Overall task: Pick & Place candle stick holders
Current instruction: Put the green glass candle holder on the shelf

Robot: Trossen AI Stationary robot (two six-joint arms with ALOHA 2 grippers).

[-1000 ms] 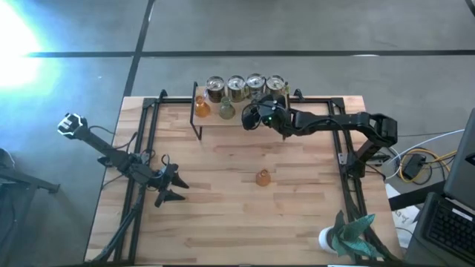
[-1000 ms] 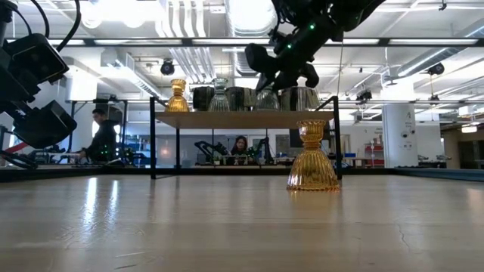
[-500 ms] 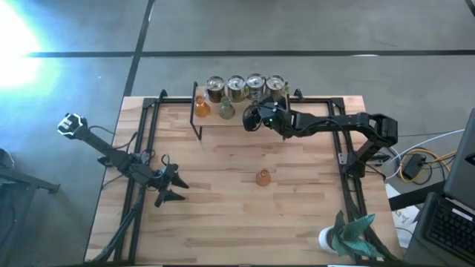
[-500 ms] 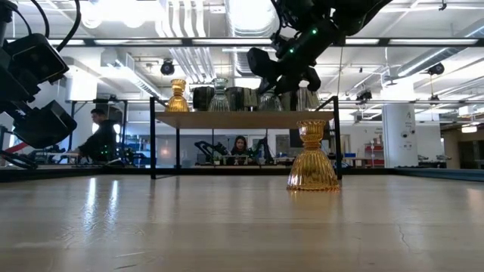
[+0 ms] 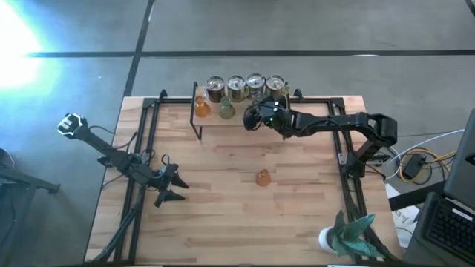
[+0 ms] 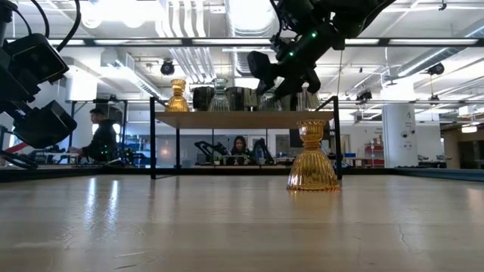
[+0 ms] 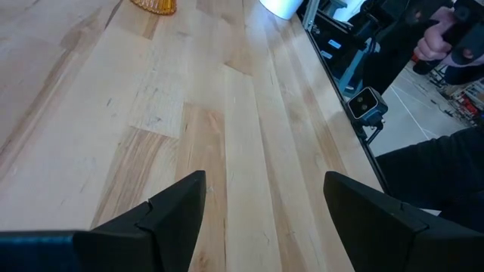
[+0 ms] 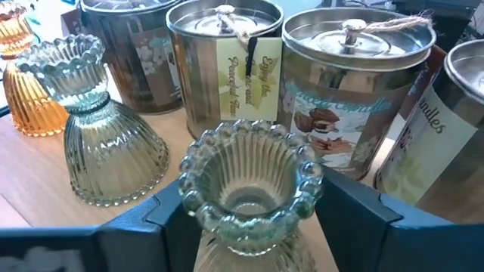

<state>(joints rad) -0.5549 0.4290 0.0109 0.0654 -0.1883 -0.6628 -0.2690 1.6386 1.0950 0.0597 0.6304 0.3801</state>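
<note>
I read the right tool (image 5: 251, 119) positioned over the small raised shelf (image 5: 223, 122) at the far edge of the wooden surface (image 5: 237, 215). In the right wrist view its two fingers (image 8: 355, 215) stand either side of a pale green glass holder (image 8: 249, 181), with a visible gap on each side — parted, flanking the glass, and I cannot confirm that either finger touches it. This holder appears to stand upright on the shelf.

Beside it on the shelf I see a second pale green glass holder (image 8: 106, 143), upright, and beyond that an amber holder (image 8: 26, 83). Behind them stands a row of four silvery tins (image 5: 245, 87), side by side along the back of the shelf; two in the wrist view carry lids with string loops and paper labels.

A second amber holder (image 5: 262, 177) stands alone on the open surface, well apart from the shelf, near the middle.

The left tool (image 5: 172, 188) waits low over the left side of the surface — fingers (image 7: 170, 219) spread wide, nothing between them.

A white pot with teal leaves (image 5: 345, 236) sits at the near right corner. A person (image 6: 102, 140) is visible in the room behind.
</note>
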